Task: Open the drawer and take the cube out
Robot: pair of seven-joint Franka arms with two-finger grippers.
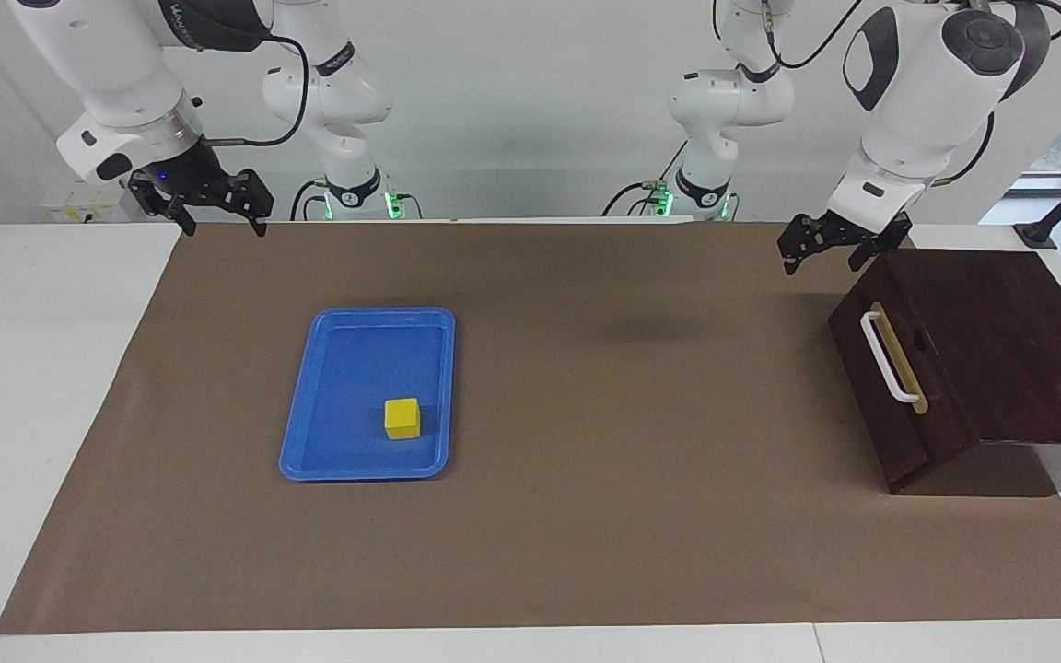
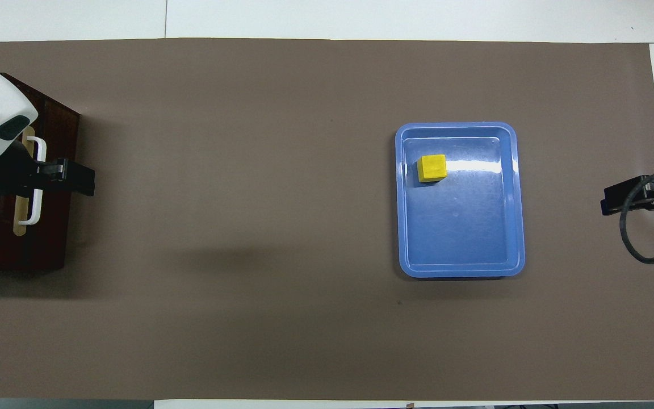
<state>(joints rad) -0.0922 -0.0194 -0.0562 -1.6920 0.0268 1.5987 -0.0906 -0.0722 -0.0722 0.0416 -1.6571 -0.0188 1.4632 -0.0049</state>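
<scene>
Brown paper (image 1: 586,516) covers the white table (image 1: 24,387) under both arms. At the right arm's end, the right gripper (image 1: 214,217) hangs with fingers wide, holding nothing, and waits. The cube (image 1: 402,418) already lies in the blue tray (image 1: 309,465), in the corner farther from the robots. The left gripper (image 1: 818,254) hangs open and empty over the paper beside the drawer (image 1: 899,405), which looks shut. Its white handle (image 1: 888,357) is just below this gripper; the long bar runs from near the robots to farther away, and the front faces the tray.
</scene>
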